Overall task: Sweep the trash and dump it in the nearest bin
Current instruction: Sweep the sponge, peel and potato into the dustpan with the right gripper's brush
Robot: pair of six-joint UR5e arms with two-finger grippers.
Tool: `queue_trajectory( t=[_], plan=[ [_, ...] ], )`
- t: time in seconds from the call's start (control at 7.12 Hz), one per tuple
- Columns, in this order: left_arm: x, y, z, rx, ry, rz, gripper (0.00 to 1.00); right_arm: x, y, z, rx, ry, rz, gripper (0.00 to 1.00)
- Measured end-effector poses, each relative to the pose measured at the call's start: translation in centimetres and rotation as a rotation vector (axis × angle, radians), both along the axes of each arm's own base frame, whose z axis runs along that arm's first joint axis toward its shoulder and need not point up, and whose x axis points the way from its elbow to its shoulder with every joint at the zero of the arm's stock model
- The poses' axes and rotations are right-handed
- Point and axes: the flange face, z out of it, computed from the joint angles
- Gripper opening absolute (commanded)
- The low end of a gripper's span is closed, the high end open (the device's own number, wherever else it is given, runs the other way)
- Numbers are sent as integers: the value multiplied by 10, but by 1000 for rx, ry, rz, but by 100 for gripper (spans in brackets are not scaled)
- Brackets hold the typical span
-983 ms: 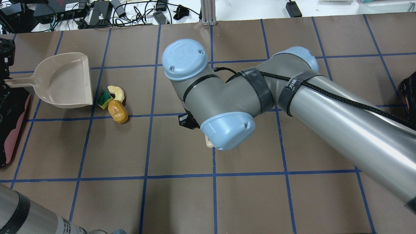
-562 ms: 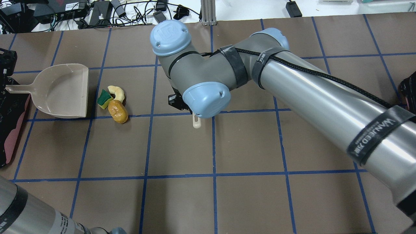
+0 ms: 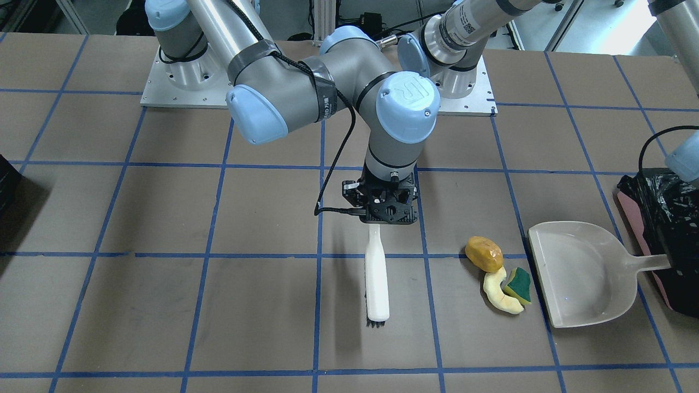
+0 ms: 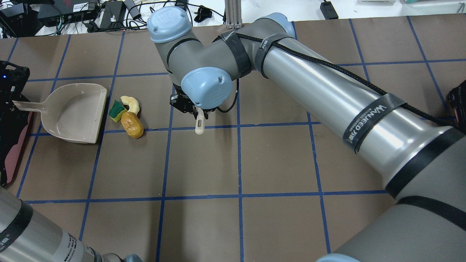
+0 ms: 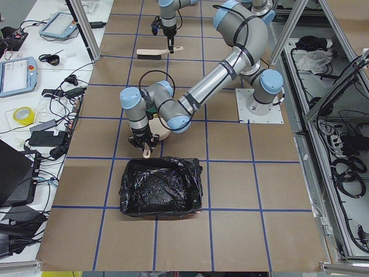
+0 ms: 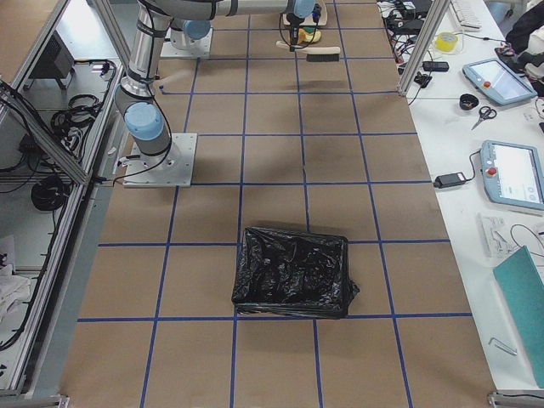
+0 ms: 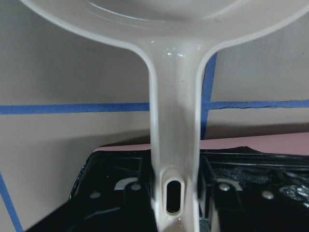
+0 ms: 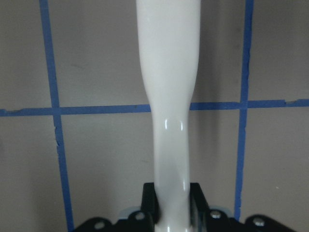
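Leftward across the overhead view is where the right arm has travelled, carrying the brush [image 3: 377, 275] much closer to the trash, while the dustpan [image 3: 579, 273] has shifted a little and turned its mouth toward the pieces.

The right claw [image 8: 172, 200] is clenched on the end of the brush handle, with the bristle end pointing away from the robot. The left claw [image 7: 175, 193] is clenched on the dustpan handle, just above the pink edge of the bin [image 3: 629, 215].

The trash lies in a tight cluster on the desk [image 3: 164, 218], between brush and pan and just beside the pan's mouth. It is an orange lump [image 3: 484, 253], a pale crescent [image 3: 498, 295] and a green sponge wedge [image 3: 520, 285], so sweeping has not begun.

Several things could spoil the sweep:
- The lump looks rounded and glossy, so a quick stroke may send it rolling past a corner of the pan.
- If the pan's lip is lifted off the desk (the pictures do not settle this), pieces could slide under it.
- The brush is held only at its far end, so the head may twist against the load and ride over the sponge.
- The tip into the bin could spill if the pan tilts before it clears the rim.
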Motion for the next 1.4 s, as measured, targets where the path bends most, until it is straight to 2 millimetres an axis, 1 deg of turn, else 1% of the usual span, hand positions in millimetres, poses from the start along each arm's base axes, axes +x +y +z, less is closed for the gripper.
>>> queue_trajectory(
  t=[0.42,0.7,0.84,0.98,1.12,1.4],
  plan=[
    [-5,-4,-13,17,15,-32,0,54,1,-24,16,-10,-35,0],
    [-12,-11,-14,-1,-3,-33,0,93,7,-42,19,-20,-44,0],
    [-15,-14,-16,-12,-16,-25,0,112,9,-46,11,-31,-45,0],
    [-16,-16,-19,-14,-26,-12,0,127,8,-50,3,-40,-42,0],
    [-18,-16,-21,-12,-33,0,0,137,8,-57,1,-43,-46,0],
    [-19,-15,-24,-8,-35,9,0,150,10,-79,18,-57,-73,0]
  ],
)
